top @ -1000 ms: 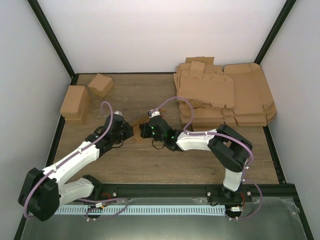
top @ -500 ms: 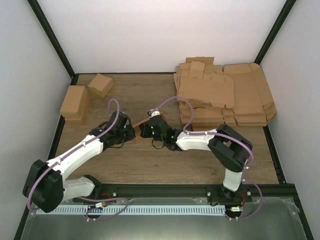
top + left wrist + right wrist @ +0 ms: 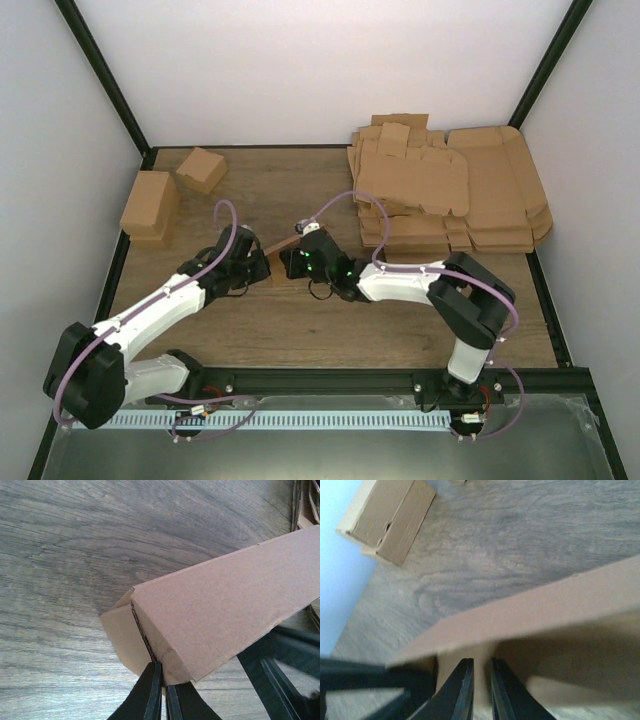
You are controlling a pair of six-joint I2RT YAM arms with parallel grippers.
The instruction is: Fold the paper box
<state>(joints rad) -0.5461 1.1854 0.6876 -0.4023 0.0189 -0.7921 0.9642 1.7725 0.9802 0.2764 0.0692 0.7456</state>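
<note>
The paper box (image 3: 279,247) is a partly folded brown cardboard piece held off the table between my two grippers, mostly hidden by them in the top view. In the left wrist view it (image 3: 225,605) is a long closed side with an end flap. My left gripper (image 3: 164,680) is shut on its near corner edge. It shows in the top view (image 3: 263,264) left of the box. My right gripper (image 3: 481,680) is starting to open around a cardboard wall of the box (image 3: 535,610). It shows in the top view (image 3: 292,262) right of the box.
A big heap of flat cardboard sheets (image 3: 450,190) lies at the back right. Two folded brown cartons (image 3: 150,205) (image 3: 201,169) stand at the back left; one shows in the right wrist view (image 3: 390,520). Black frame rails edge the table.
My left arm has shifted only a little, still holding the box. The right gripper and the box have barely moved.
</note>
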